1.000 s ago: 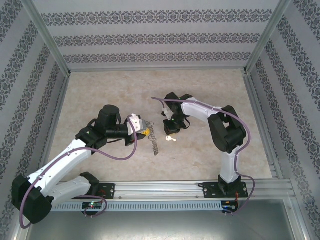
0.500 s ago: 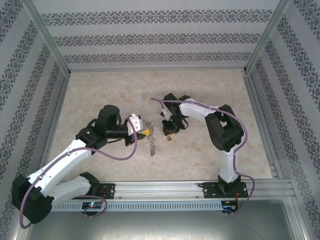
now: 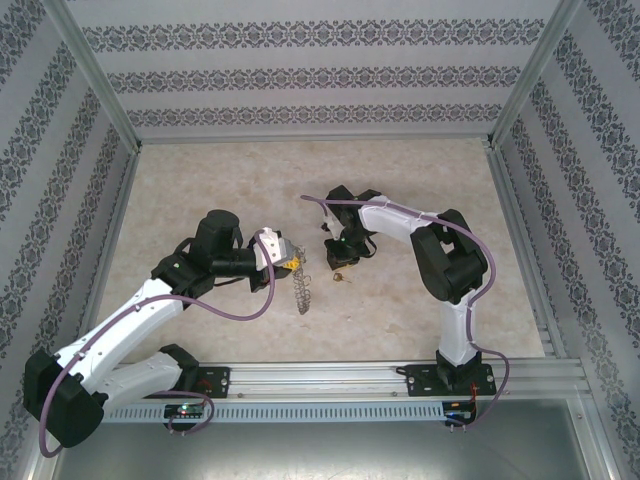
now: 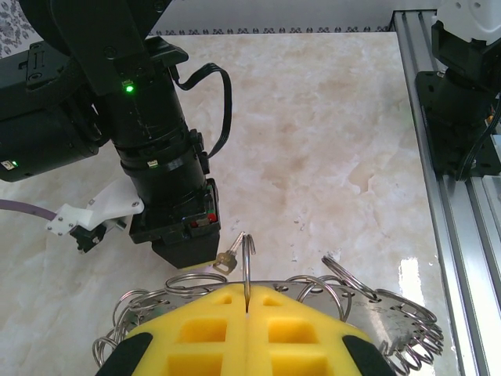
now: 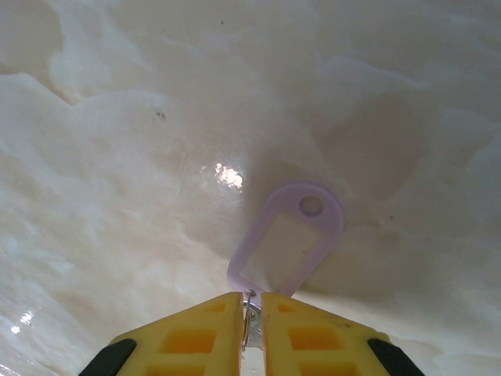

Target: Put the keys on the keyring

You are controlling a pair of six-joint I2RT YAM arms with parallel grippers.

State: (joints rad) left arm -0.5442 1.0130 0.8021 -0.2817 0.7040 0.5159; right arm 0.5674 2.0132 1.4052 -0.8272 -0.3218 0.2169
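Closest in the left wrist view, the left gripper (image 4: 247, 304) has its yellow foam pads pressed together on one thin wire loop of the keyring (image 4: 248, 252). The keyring is a bundle of silvery split rings. The held loop stands upright at twelve o'clock from the pads, and the rest of the bundle fans out low toward four and eight o'clock. In the overhead view the bundle (image 3: 303, 290) dangles at about five o'clock from that gripper (image 3: 286, 262).

Just beyond the loop, at about eleven o'clock from it, a small silvery key (image 4: 227, 262) pokes out of the black-bodied right gripper (image 4: 186, 252), its tip almost at the wire. Whether they touch is unclear.

The right wrist view shows the right gripper (image 5: 251, 315) slightly open around a small metal piece. A lilac translucent plastic tag (image 5: 290, 244) with a window and a round hole reaches toward one o'clock over the beige marble-patterned table (image 5: 117, 157). I cannot tell whether the tag rests on the table or hangs just above it.

The ring bundle probably behaves as stiff, springy loops joined loosely. The whole should be floppy, prone to swinging, and slick against foam. Pinching a single loop across its wire, near the split, looks like the right hold. The key seems light, rigid and easily twisted in the pads, so it is best held flat by its head. Its tag will swing freely.
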